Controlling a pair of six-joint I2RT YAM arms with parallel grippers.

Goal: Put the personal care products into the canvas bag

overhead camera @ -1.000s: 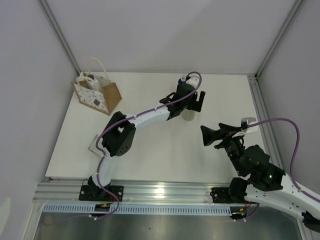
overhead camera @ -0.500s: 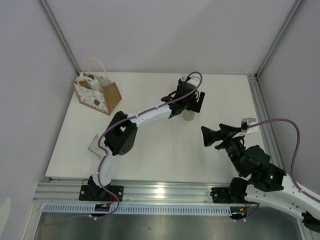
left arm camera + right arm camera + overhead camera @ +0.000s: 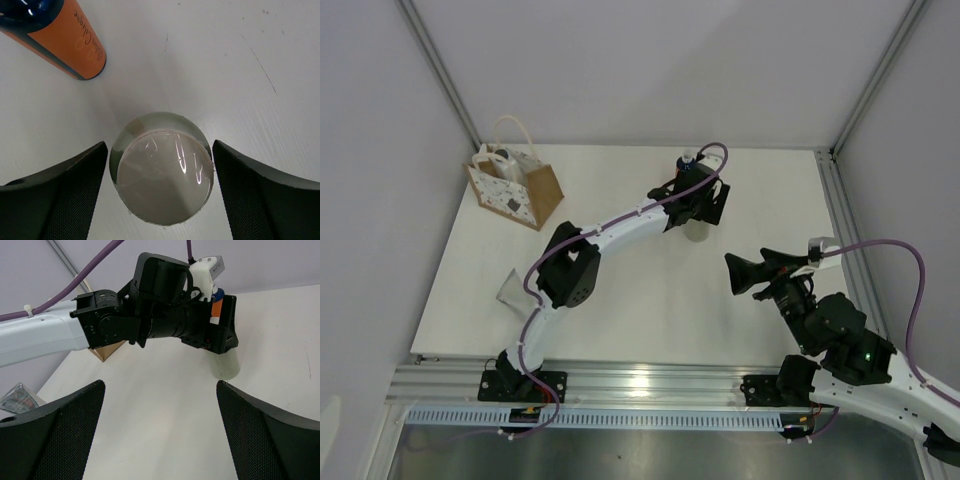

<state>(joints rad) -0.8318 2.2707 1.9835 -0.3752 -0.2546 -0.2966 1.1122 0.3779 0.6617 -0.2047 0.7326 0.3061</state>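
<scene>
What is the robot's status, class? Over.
Left gripper open, straddling cream-white cylinder. Right gripper open, empty. Orange bottle beside cylinder, apart. Canvas bag far left.

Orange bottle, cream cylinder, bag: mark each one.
Orange bottle [image 3: 70,42]: left wrist view, orange label.
Cream cylinder [image 3: 162,170]: left wrist view, top face.
Bag [image 3: 546,187]: top view, brown side wall.

Pale walls [image 3: 640,60] enclose a white table [image 3: 650,300] edged by aluminium rails [image 3: 650,381].

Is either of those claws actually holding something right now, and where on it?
Right gripper: nothing. The left gripper has its fingers on either side of the upright cream cylinder, near its top; whether they grip it yet cannot be told.
</scene>
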